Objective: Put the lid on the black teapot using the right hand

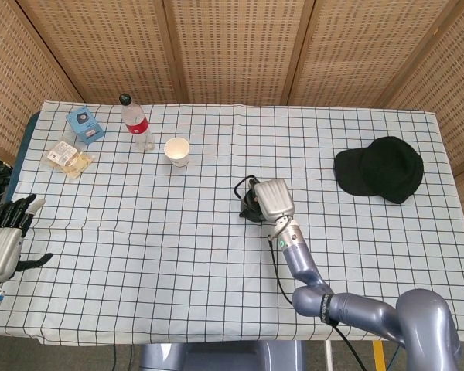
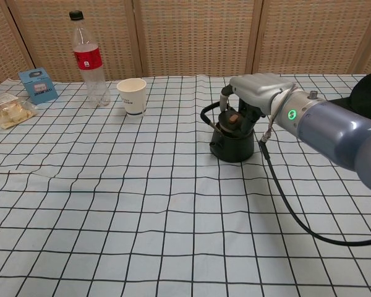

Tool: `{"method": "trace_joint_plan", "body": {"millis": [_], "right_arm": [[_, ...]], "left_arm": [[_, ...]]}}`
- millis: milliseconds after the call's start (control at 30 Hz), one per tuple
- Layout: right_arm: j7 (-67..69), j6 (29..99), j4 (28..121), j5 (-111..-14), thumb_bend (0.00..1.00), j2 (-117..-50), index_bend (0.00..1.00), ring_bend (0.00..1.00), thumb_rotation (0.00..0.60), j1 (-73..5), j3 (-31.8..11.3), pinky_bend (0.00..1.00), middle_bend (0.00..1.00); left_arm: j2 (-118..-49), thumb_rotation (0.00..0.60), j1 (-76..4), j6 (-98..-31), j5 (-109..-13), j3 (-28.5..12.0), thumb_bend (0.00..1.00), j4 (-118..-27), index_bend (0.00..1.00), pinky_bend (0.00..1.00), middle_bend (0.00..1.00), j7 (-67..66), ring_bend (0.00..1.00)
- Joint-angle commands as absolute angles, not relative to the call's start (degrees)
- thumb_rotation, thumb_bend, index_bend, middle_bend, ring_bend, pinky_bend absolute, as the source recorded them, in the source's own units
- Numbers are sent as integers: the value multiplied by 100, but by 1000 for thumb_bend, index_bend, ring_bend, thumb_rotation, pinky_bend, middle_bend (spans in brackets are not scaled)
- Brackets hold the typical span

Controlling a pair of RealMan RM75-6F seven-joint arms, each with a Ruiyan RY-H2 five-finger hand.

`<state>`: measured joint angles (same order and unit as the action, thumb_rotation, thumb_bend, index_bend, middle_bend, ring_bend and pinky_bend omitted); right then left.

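Note:
The black teapot [image 2: 232,144] stands mid-table on the checked cloth; in the head view only its handle side [image 1: 247,202] shows beside my right hand [image 1: 273,199]. The lid [image 2: 232,120], dark with a brown knob, is held tilted at the teapot's mouth, not yet seated. My right hand [image 2: 255,93] hovers directly over it, fingers [image 2: 225,101] reaching down on both sides and still gripping the lid. My left hand [image 1: 5,239] hovers at the table's near left edge, fingers apart, holding nothing.
A plastic bottle [image 2: 89,59], a paper cup [image 2: 132,96], a blue box [image 2: 38,85] and a snack packet [image 2: 5,110] stand at the back left. A black cap [image 1: 380,168] lies at the right. A cable trails from the right wrist.

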<state>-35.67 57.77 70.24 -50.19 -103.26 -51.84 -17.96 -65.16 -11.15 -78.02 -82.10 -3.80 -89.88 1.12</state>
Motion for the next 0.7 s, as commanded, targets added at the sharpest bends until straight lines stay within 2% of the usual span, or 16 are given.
{"method": "trace_joint_plan", "body": {"millis": [33,333,567,700], "right_arm": [[-3574,5781,7010,-5022,484,-10326,558,972,600,-5179,-1775,656,1000],[-3686,5767,7154,-4921,472,-10258,395,965,600,-5140,-1696,656,995],[-3794,5876,7358,-4879,391,-10167,277,962,600,-5127,-1695,656,991],[-3851,5959,7513,-4874,381,-10107,221,959,600,-5118,-1703,656,988]], "left_arm": [[-6505,600,-1119,-7777,-8194,-375,0,-8997,0,0,0,103,0],[-6484,600,-1121,-7770,-8201,-364,0,-9042,0,0,0,95,0],[-6469,600,-1111,-7794,-8211,-364,0,-9048,0,0,0,118,0],[-6465,600,-1104,-7811,-8225,-360,0,-9057,0,0,0,124,0]]}}
